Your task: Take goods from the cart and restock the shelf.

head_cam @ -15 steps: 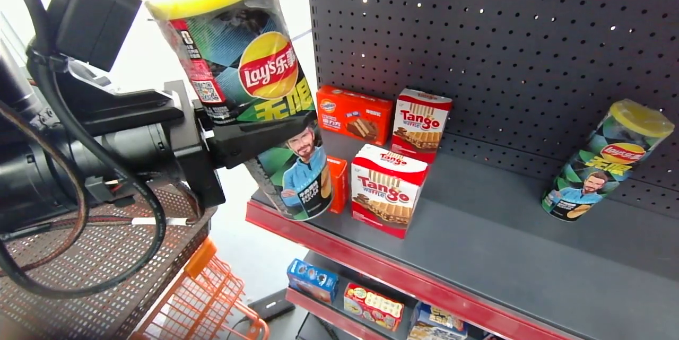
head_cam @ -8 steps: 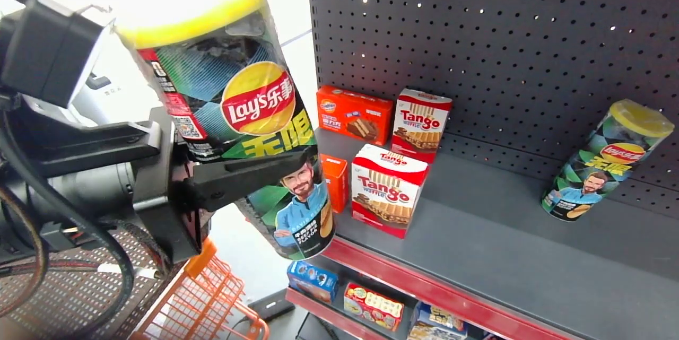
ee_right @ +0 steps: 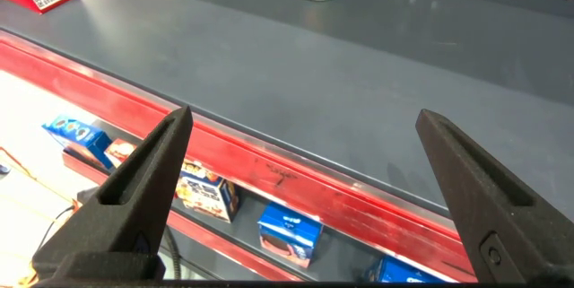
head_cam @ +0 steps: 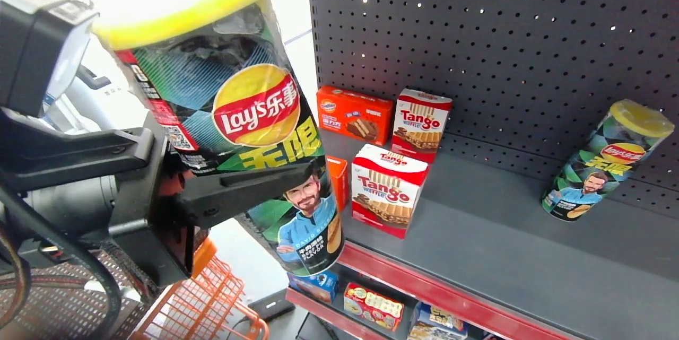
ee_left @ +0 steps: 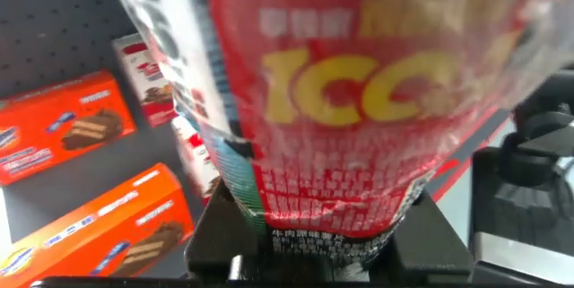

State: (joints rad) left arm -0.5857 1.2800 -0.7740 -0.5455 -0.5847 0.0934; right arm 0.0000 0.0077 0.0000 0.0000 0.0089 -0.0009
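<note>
The left gripper (head_cam: pixel 249 186) has its jaws clamped around the lower half of the chips can (head_cam: pixel 249 112). The can hangs in the air off the front left corner of the shelf (head_cam: pixel 477 255), not yet on it. It sits tilted in the grip, with the yellow lid leaning out to the robot's left and the base down near the red front lip (head_cam: pixel 424 287).

That lip looks like the first danger. If the arm swings in without enough height, the base could catch the edge and twist in the fingers. The can's wrap looks glossy too, so a knock there might let it slide.

Next worry is the neighbours. A small orange box (head_cam: pixel 337 181) sits just behind the can, and a wafer box (head_cam: pixel 390 189) stands right beside that. Another wafer box (head_cam: pixel 420 123) and a bigger orange box (head_cam: pixel 354 113) stand farther back. A sweep across them would probably topple the front pair.

The tilt itself is a risk as well. Released at this angle, the can would likely tip over and roll towards the edge, with the orange cart (head_cam: pixel 212 303) and the floor below.

The right gripper (ee_right: pixel 305 122) has its jaws wide apart and empty, above the bare front of the shelf. A second can (head_cam: pixel 604 162) sits well clear by the pegboard. The arms could clash if the left one heads for that open stretch.
</note>
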